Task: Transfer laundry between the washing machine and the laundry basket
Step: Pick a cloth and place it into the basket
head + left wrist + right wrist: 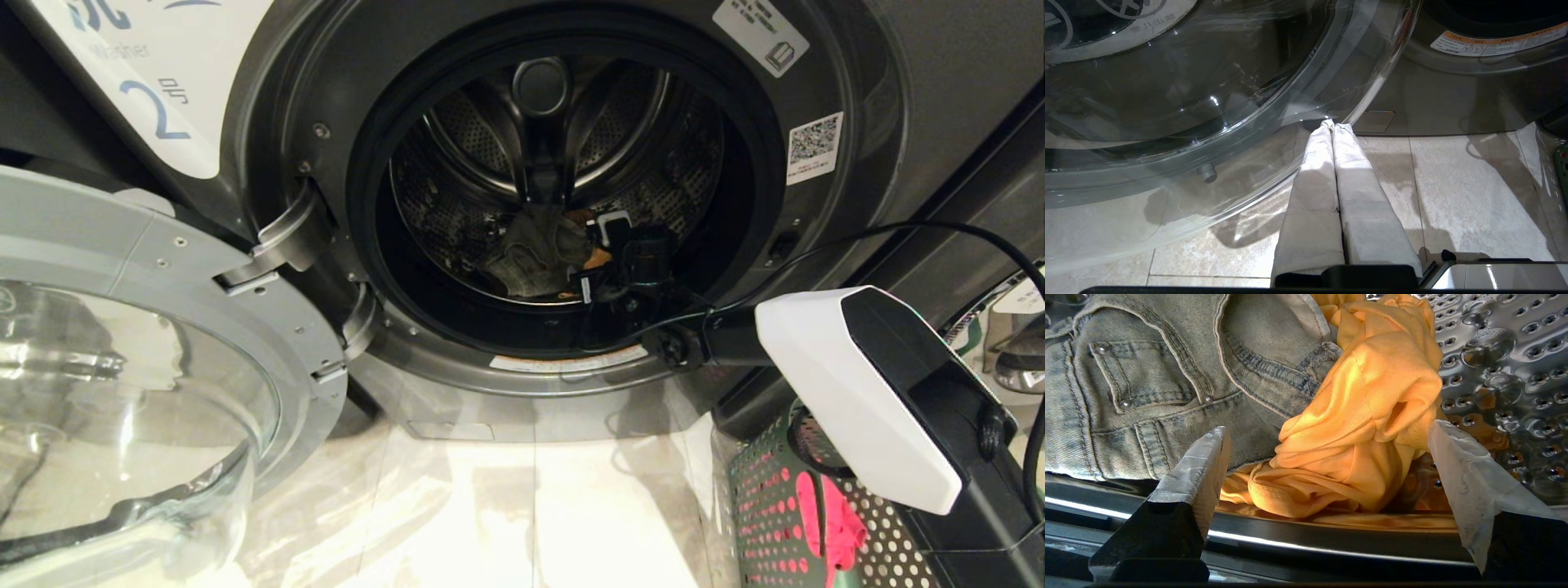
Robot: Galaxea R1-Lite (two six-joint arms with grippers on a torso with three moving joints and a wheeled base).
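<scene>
Glossy beige floor tiles beneath open washing machine

The right arm has a white angular shell over a black link, narrowing to a black jointed wrist with a round bolt-like fitting. A black cable loops from the wrist back over the shell, and thinner black wires run along the wrist. The right tool has two wedge-shaped fingers, black at the base and wrapped in greyish-white tape toward the tips. The left tool has two long fingers covered in pale, creased tape, on a black mount.
</scene>
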